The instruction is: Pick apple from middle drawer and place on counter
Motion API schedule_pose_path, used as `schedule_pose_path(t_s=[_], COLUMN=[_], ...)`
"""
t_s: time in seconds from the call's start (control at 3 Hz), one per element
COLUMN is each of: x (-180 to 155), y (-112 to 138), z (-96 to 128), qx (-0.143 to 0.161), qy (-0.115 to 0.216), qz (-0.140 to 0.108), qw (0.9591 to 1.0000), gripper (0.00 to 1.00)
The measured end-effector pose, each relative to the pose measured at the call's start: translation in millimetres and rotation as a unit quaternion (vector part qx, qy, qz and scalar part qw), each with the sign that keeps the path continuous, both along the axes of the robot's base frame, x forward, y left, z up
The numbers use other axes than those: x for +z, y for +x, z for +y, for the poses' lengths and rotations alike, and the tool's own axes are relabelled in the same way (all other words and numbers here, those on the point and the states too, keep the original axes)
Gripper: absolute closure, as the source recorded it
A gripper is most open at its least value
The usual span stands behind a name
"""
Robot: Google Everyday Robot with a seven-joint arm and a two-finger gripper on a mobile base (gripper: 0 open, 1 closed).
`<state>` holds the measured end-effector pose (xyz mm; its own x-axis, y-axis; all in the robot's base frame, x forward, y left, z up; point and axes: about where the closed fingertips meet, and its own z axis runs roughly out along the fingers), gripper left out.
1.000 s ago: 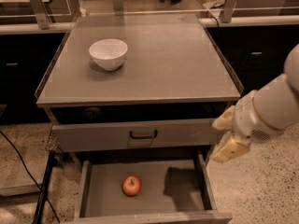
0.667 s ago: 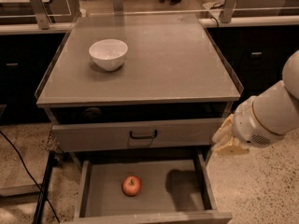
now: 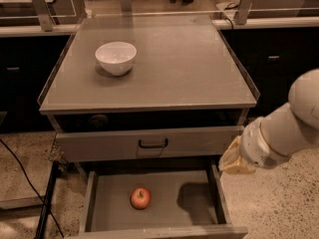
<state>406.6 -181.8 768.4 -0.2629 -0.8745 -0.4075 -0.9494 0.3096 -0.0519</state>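
The apple (image 3: 140, 198), small and red with yellowish patches, lies on the floor of the open middle drawer (image 3: 112, 210), left of its centre. The counter (image 3: 174, 68) is the flat grey cabinet top above it. My gripper (image 3: 233, 159), with yellowish tips on a white arm, hangs at the right, just above and outside the drawer's right wall, well to the right of the apple. It holds nothing that I can see. Its shadow falls on the right part of the drawer floor.
A white bowl (image 3: 115, 58) stands on the counter's back left. A shut drawer front with a small black handle (image 3: 152, 144) sits above the open drawer. A black cable (image 3: 25, 183) runs across the speckled floor at the left. Dark cabinets flank the unit.
My gripper has moved a little down and to the left, closer to the drawer's right wall. The apple and bowl have not moved.
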Motion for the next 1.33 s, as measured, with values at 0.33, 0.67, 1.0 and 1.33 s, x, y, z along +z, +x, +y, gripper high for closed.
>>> schedule_pose_path(t_s=[0.33, 0.67, 1.0, 1.33], x=[-56.2, -118.6, -133.3, -132.3], y=[-1.1, -13.5, -9.6, -11.5], z=[15.5, 48.6, 57.5, 57.6], qx=[-0.003, -0.003, -0.005, -0.009], qy=[0.050, 0.118, 0.132, 0.122], qz=[0.026, 0.040, 0.034, 0.029], qw=[0.9984, 0.9922, 0.9906, 0.9921], gripper=[1.00, 1.00, 1.00, 1.00])
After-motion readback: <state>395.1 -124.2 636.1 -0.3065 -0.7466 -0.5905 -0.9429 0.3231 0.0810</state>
